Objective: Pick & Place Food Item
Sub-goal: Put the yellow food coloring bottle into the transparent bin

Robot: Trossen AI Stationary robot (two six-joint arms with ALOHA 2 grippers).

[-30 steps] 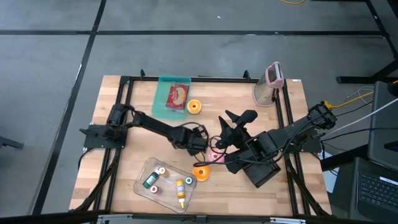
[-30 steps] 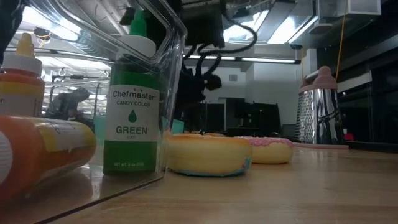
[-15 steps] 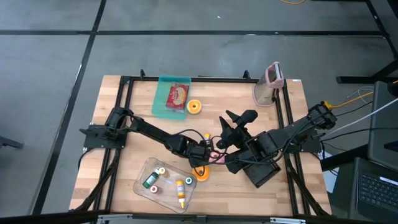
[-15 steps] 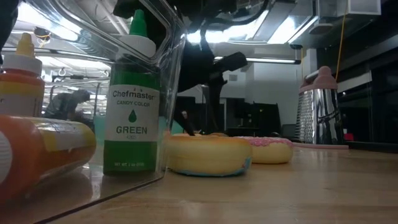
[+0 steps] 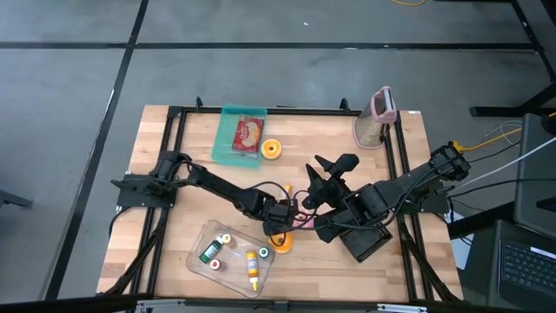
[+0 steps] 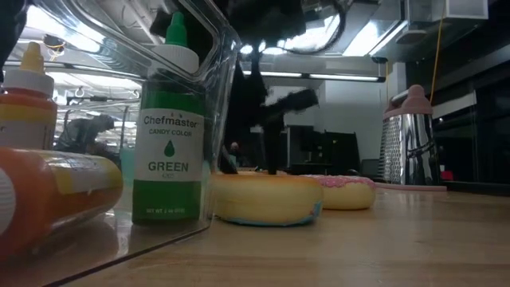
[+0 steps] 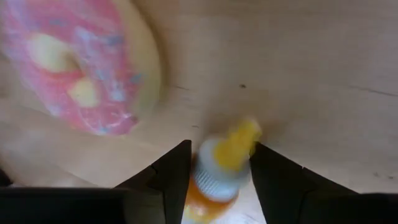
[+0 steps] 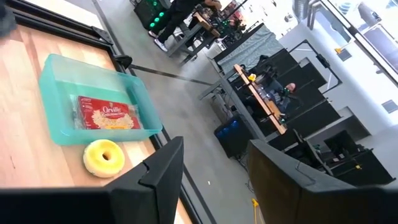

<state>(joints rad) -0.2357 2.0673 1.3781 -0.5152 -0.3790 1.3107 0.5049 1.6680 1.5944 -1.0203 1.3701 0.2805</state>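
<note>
I'm in the grasp step: my left gripper (image 7: 214, 180) is down over a small orange bottle (image 7: 219, 167) lying on the table (image 7: 323, 50), jaws part open, one on each side, not visibly clamped. The pink donut (image 7: 74, 68) sits just beside them. Next I'd close and lift. My right gripper (image 8: 205, 174) waits raised, jaws apart, empty.

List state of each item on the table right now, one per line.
left gripper: jaws either side of an orange bottle, grip unclear
orange bottle: between the left fingers, yellow cap forward
pink donut: flat on the table, free
right gripper: open, empty, raised
teal tray: holds a popcorn packet
yellow donut: flat beside the tray
clear bin: holds upright and lying bottles
green bottle: upright, capped
</note>
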